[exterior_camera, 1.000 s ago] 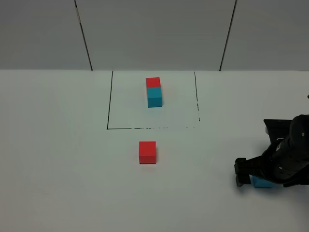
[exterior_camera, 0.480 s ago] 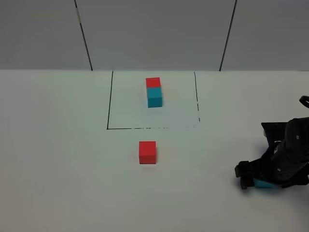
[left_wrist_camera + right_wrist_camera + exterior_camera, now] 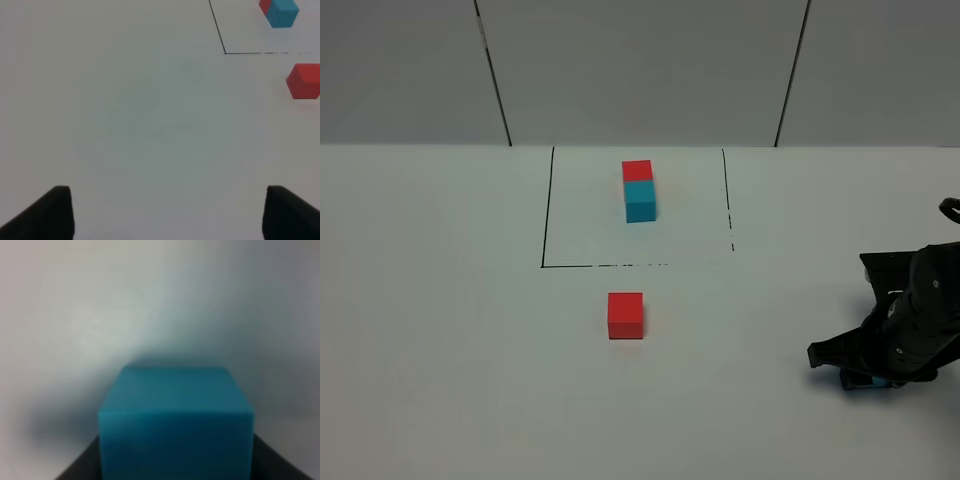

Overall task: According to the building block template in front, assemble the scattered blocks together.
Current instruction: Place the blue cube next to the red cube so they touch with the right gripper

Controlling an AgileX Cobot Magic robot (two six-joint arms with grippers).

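I see only a sliver of the blue cube (image 3: 866,384) under the right gripper (image 3: 868,368) from above. My left wrist view clips the red cube (image 3: 304,81) and the template (image 3: 280,11).

**Building block template** (image 3: 639,190): a red cube joined to a cyan-blue cube, red at the far end, lying flat inside the thin black-line frame (image 3: 546,210) at the far middle of the surface (image 3: 440,330).

**Loose red cube** (image 3: 625,315): matte, sitting square and alone just in front of the frame's near line.

**Loose cyan-blue cube** (image 3: 175,422): sitting far right, well apart from the red one, being pinched on both sides by the fingers (image 3: 80,471) of the right gripper (image 3: 862,378).
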